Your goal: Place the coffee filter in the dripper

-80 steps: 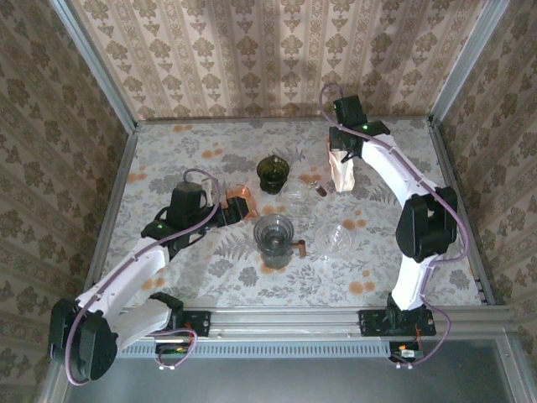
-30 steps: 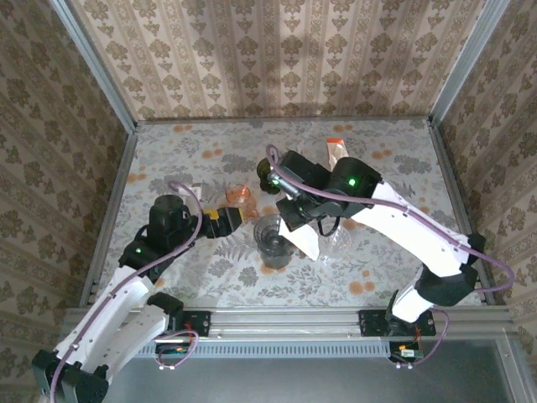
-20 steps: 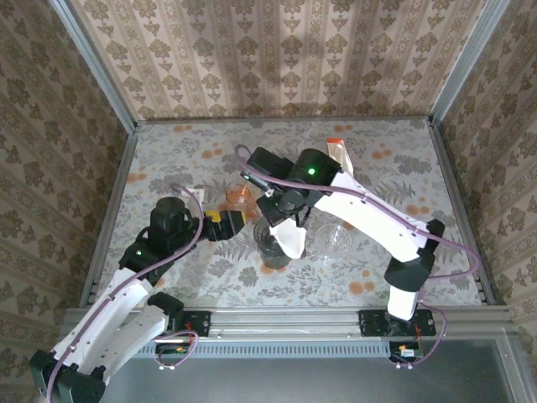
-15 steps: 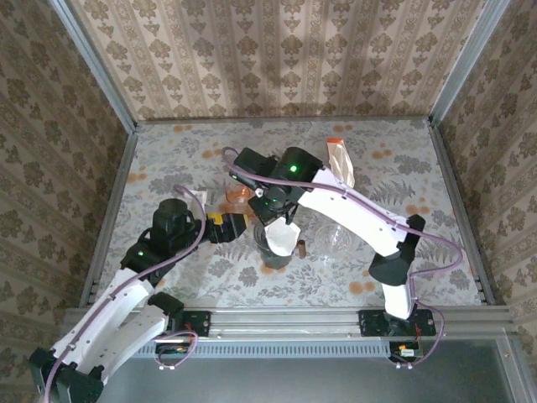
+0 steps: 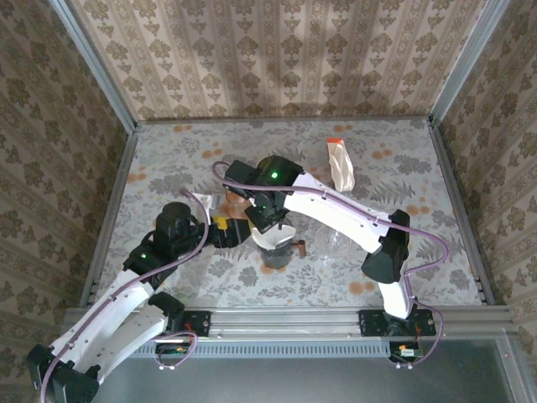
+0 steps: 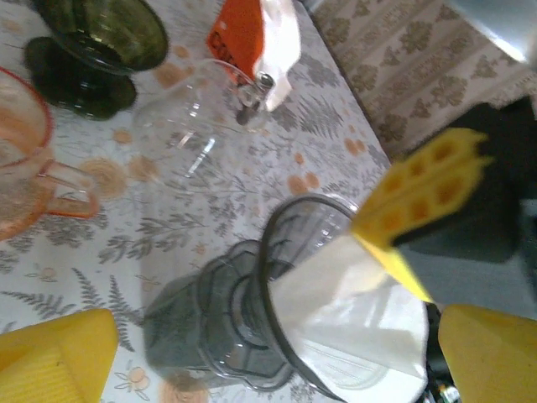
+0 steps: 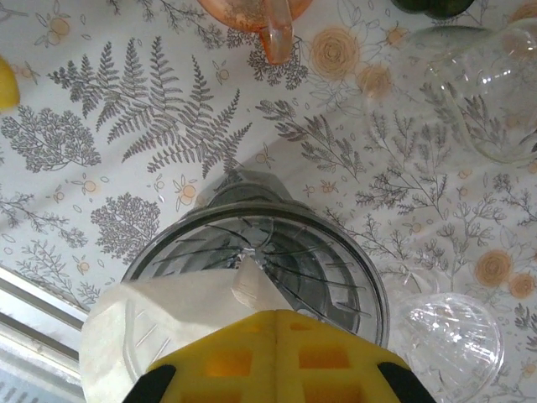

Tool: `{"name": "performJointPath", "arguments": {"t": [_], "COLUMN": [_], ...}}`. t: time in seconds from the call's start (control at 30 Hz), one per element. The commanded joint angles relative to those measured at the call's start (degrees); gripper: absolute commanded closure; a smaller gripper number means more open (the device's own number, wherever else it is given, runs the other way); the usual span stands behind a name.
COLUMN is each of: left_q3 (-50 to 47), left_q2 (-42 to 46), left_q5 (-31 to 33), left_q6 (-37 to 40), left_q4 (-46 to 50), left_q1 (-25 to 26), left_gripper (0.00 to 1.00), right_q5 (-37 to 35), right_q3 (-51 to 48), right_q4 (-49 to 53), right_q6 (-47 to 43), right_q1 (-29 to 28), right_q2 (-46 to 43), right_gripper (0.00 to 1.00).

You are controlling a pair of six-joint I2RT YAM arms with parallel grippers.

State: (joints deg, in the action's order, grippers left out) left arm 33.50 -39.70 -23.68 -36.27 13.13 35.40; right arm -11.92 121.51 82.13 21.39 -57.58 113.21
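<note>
The right gripper point(image 7: 277, 340) is clamped on the white, creased paper filter point(image 7: 159, 311), which sits partly within the round rim of the ribbed, smoky-glass dripper point(image 7: 323, 252) and overlaps one edge, the left gripper point(image 5: 237, 230) spread wide just beside it, bare fern-printed surface point(image 7: 126, 134) on one side, clear glassware point(image 7: 495, 92) near.

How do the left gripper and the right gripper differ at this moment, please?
The left gripper is open and holds nothing, while the right gripper is shut on the white coffee filter. The right gripper is above the grey dripper, with the filter at its mouth; the left gripper sits beside that dripper, facing it. Both have yellow fingers and are close to the same dripper.
</note>
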Motion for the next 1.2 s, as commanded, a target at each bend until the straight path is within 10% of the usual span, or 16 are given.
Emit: {"name": "performJointPath", "arguments": {"t": [0.0,0.13,0.4,1.17], "left_q3": [-0.2,-0.8,0.4,4.5], "left_q2": [0.5,-0.6,1.9,-6.2], "left_q5": [0.6,3.1,6.2,4.8], "left_q6": [0.7,0.3,-0.8,-0.2], "left_q4": [-2.3,-0.8,2.1,1.8], "left_q1": [3.6,5.0,4.9,5.2], "left_gripper": [0.02,0.20,0.18,0.12], "right_q5": [-0.1,-0.7,-3.0,-1.8], "right_q3": [-1.9,-3.7,-11.8,-51.7], "right_q4": [-2.3,-4.7,-13.1,-46.8], "right_q6": [0.9,1.5,3.6,2.8], "right_q1": [0.2,0.2,0.2,4.2], "right_q2": [-2.5,-4.2,-13.3,-40.2], "right_gripper": [1.00,0.87,0.45,0.18]}}
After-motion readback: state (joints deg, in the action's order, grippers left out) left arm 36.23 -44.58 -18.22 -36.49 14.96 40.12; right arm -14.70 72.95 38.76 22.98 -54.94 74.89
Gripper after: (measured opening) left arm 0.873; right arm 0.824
